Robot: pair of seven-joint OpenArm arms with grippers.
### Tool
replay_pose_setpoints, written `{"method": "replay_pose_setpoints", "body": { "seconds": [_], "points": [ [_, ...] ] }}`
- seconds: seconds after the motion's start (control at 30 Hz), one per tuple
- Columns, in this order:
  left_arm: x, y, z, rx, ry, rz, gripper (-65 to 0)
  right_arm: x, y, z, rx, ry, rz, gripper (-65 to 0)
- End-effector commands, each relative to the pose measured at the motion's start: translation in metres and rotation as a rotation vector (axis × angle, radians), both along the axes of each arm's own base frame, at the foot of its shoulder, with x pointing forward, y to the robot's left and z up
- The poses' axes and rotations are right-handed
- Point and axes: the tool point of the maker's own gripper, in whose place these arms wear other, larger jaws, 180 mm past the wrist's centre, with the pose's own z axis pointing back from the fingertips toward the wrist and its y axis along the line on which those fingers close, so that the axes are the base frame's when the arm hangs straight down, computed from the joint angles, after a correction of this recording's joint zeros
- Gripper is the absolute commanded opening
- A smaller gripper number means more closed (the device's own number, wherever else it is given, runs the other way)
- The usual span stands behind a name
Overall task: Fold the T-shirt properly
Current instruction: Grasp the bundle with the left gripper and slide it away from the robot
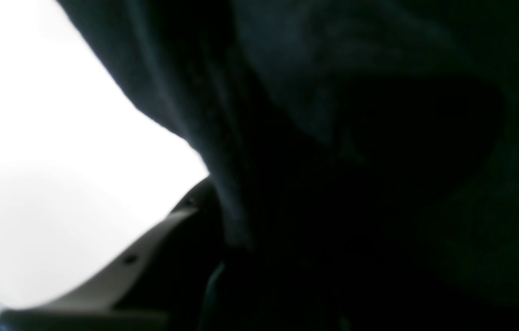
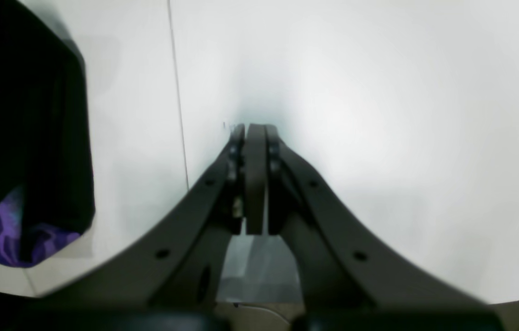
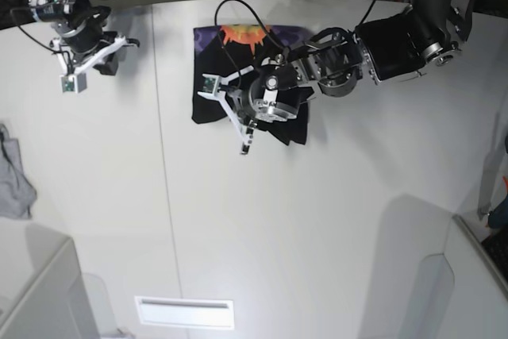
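The black T-shirt [image 3: 213, 57] lies folded into a small bundle at the far middle of the white table, its orange and purple print [image 3: 248, 35] showing at the far edge. My left gripper [image 3: 226, 117] is closed on the bundle's near left part, one fingertip past its near edge. In the left wrist view dark cloth [image 1: 333, 138] fills most of the frame beside one dark finger [image 1: 126, 271]. My right gripper [image 2: 255, 131] is shut and empty over bare table, far left of the shirt [image 2: 25, 115]. It also shows in the base view [image 3: 71, 81].
A small grey cloth [image 3: 14, 184] lies at the table's left edge. A seam [image 3: 163, 172] runs down the table. A white slot plate [image 3: 184, 313] sits near the front edge. Cables and gear stand behind the table.
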Motion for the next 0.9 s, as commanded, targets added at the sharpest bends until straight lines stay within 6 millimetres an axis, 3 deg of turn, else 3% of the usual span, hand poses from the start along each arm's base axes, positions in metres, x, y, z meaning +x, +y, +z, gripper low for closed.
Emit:
{"method": "replay_pose_setpoints", "body": {
  "seconds": [0.0,0.5,0.73,0.87],
  "points": [
    [0.011,0.0,0.009,-0.002,-0.035,0.002,-65.0,0.006,-0.001,0.008,-0.003,-0.038,0.002,-65.0],
    [0.014,-0.003,0.013,-0.005,-0.045,0.0,-64.7,0.006,-0.002,0.009,-0.006,-0.04,0.004,-65.0],
    [0.016,-0.006,0.016,-0.013,-0.051,-0.001,-30.8,0.007,0.001,0.008,0.0,-0.039,0.009,-65.0],
    [0.016,-0.014,0.02,-0.029,-0.06,-0.01,-19.4,0.006,0.002,0.008,0.0,-0.038,0.011,-65.0]
  ]
}}
